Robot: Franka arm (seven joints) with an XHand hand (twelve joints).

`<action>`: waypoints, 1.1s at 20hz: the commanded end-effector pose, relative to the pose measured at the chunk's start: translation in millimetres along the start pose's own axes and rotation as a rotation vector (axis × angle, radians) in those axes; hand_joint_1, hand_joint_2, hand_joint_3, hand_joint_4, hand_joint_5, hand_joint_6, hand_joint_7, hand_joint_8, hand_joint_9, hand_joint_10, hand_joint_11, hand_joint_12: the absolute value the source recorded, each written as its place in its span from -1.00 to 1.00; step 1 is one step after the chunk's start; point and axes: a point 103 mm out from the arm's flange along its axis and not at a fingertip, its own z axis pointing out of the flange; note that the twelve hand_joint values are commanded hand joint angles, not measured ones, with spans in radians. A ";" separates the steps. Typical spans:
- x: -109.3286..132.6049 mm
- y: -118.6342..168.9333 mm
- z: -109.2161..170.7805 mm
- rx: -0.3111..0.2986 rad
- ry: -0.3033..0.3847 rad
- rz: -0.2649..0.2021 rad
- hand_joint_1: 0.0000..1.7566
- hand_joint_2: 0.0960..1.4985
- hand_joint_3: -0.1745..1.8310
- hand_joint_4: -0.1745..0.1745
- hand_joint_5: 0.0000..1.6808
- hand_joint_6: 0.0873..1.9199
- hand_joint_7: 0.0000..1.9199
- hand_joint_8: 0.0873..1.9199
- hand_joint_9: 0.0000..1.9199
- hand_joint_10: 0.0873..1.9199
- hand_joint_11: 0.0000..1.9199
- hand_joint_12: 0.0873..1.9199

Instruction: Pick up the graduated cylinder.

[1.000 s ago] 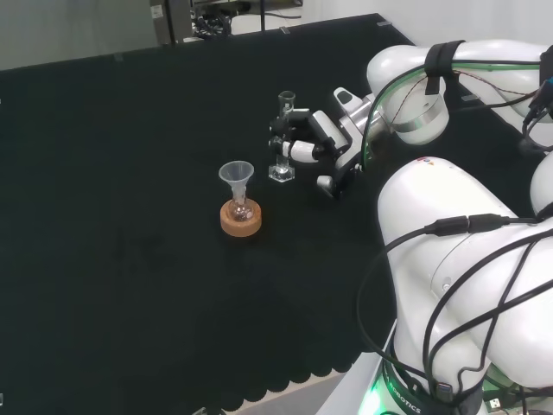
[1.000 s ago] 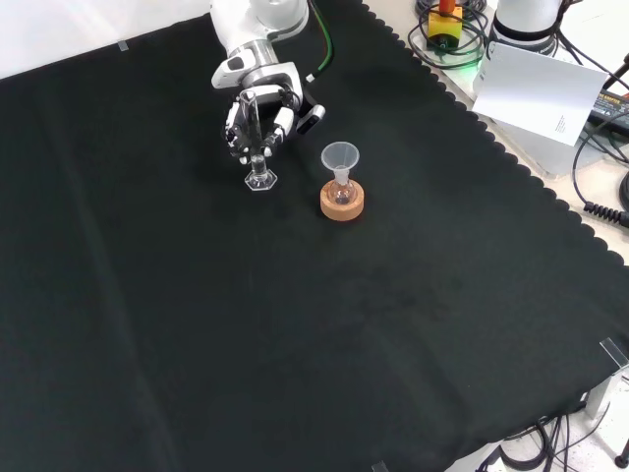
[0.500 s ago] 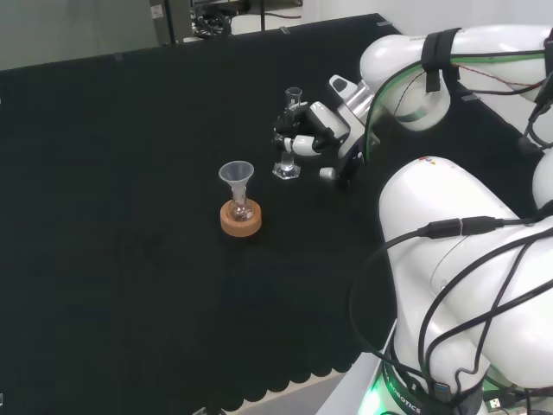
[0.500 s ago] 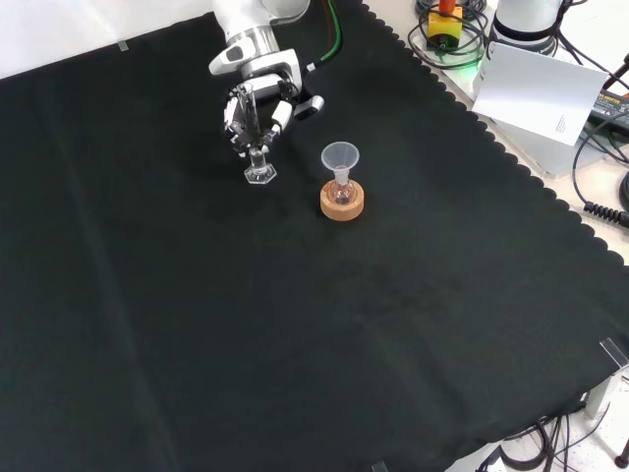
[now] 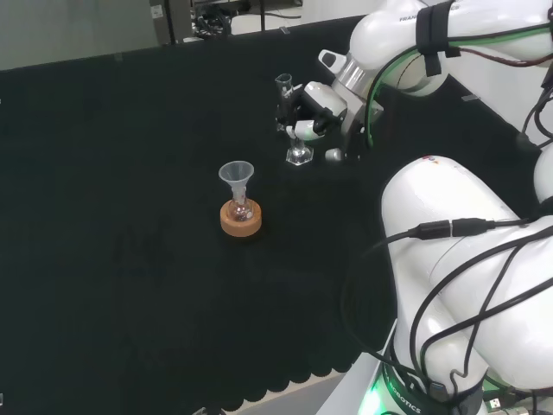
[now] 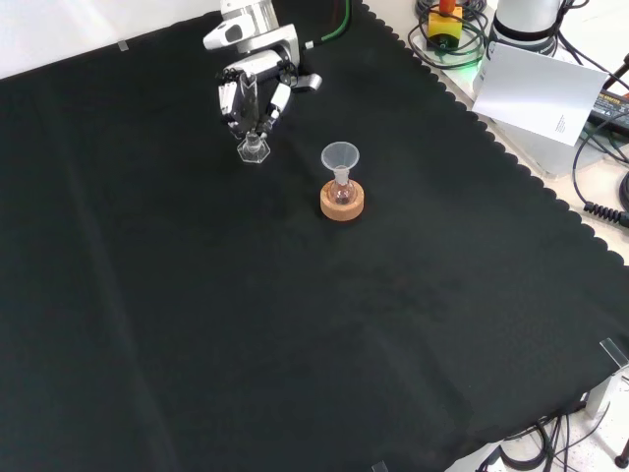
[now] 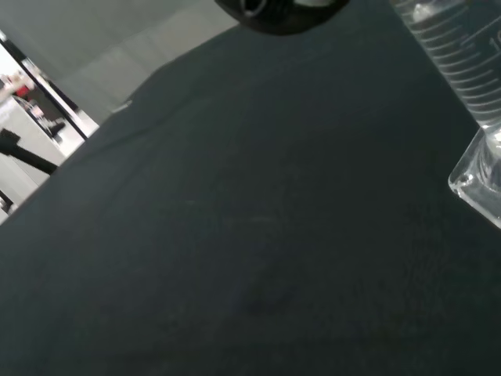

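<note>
The graduated cylinder (image 5: 295,130) is a slim clear glass tube on a hexagonal foot, held above the cloth and tilted slightly. The black and white hand (image 5: 315,112) is shut on it, fingers curled round its stem. In the front view the hand (image 6: 251,88) comes in from the top and the cylinder (image 6: 253,146) hangs from it, its foot just over the cloth. Close up in the wrist view, the cylinder (image 7: 470,94) shows its scale marks and its foot.
A small flask with a clear funnel (image 5: 236,177) in its neck stands on a cork ring (image 5: 241,220) on the black cloth, nearer than the cylinder in the head view. In the front view the same cork ring (image 6: 342,202) sits right of the hand.
The hand has risen with the cylinder in it, lifting its foot off the cloth and carrying it to the right in the head view. The funnel and flask have stayed put.
</note>
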 end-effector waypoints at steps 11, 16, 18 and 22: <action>24.6 -30.7 -31.8 0.106 -0.092 -0.003 0.45 0.39 -0.83 -1.00 0.27 -0.14 0.13 -0.16 0.52 -1.00 0.33 -0.30; 37.8 -38.2 -39.5 0.124 -0.111 -0.014 0.45 0.39 -0.83 -1.00 0.27 -0.14 0.14 -0.17 0.52 -1.00 0.33 -0.30; 43.6 -41.8 -42.5 0.133 -0.118 -0.018 0.45 0.39 -0.83 -1.00 0.27 -0.15 0.14 -0.17 0.52 -1.00 0.33 -0.30; 55.1 -49.8 -45.9 0.154 -0.132 -0.024 0.45 0.39 -0.83 -1.00 0.27 -0.15 0.14 -0.17 0.52 -1.00 0.33 -0.30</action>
